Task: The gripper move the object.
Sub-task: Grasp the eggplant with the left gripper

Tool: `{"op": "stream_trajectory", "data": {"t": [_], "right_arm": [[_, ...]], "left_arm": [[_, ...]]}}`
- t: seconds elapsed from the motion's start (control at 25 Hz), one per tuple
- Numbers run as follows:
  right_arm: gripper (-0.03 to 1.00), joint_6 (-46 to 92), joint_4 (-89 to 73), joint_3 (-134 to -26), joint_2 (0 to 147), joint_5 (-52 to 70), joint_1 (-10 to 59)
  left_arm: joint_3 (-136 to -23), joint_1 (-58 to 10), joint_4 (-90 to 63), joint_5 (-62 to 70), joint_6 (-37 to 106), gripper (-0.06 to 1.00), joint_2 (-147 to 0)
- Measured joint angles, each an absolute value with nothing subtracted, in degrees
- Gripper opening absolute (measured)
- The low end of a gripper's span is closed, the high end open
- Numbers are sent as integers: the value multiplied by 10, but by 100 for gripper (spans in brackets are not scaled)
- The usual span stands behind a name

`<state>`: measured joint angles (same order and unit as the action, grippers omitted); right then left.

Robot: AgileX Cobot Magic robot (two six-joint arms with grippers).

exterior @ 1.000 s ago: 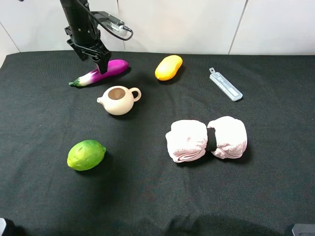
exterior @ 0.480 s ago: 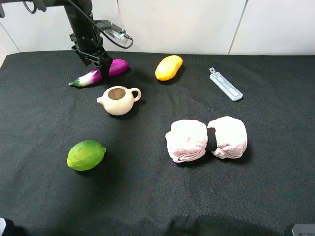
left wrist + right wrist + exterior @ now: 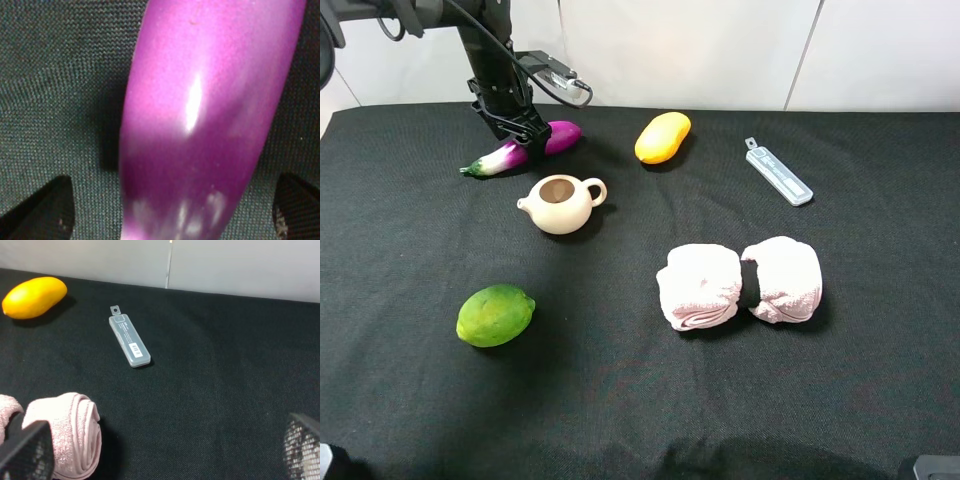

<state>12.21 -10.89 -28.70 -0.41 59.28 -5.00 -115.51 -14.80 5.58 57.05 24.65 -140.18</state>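
The black cloth-covered table (image 3: 880, 380) carries everything, and nothing is off it yet, so I judge the job to be barely begun: the approach is made, while the grasp, the lift and the carry are all left to do.

The bystanders lie untouched: a pair of rolled pink towels bound by a dark band (image 3: 740, 283), a lidless cream ceramic teapot (image 3: 560, 203), a round green lime (image 3: 495, 315), a yellow mango (image 3: 663, 136) and a slim grey plastic case (image 3: 778, 172).

The thing I take to be the object is the glossy purple eggplant with the white and green stem end (image 3: 558, 136). It lies flat on the cloth at the far left of the table, just beyond the teapot.

My black jointed left arm (image 3: 485, 50) reaches in from the far left corner and drops steeply onto the eggplant's middle. The left gripper (image 3: 525, 133) is low over it with its jaws spread wide. In the left wrist view the eggplant (image 3: 200, 100) runs between them, and each black fingertip (image 3: 47, 205) has a strip of bare cloth between it and the purple skin. So I am straddling it, not pinching it.

My right gripper (image 3: 165, 447) is also spread wide and holds nothing, hanging over bare cloth near the towels and the grey case.
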Motion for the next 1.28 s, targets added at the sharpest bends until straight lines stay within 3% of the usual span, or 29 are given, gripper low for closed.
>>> {"op": "stream_trajectory", "data": {"t": [1.28], "right_arm": [[69, 122, -110, -287, -4, 593, -50]], "left_arm": [[-1155, -137, 23, 525, 247, 83, -1413]]}}
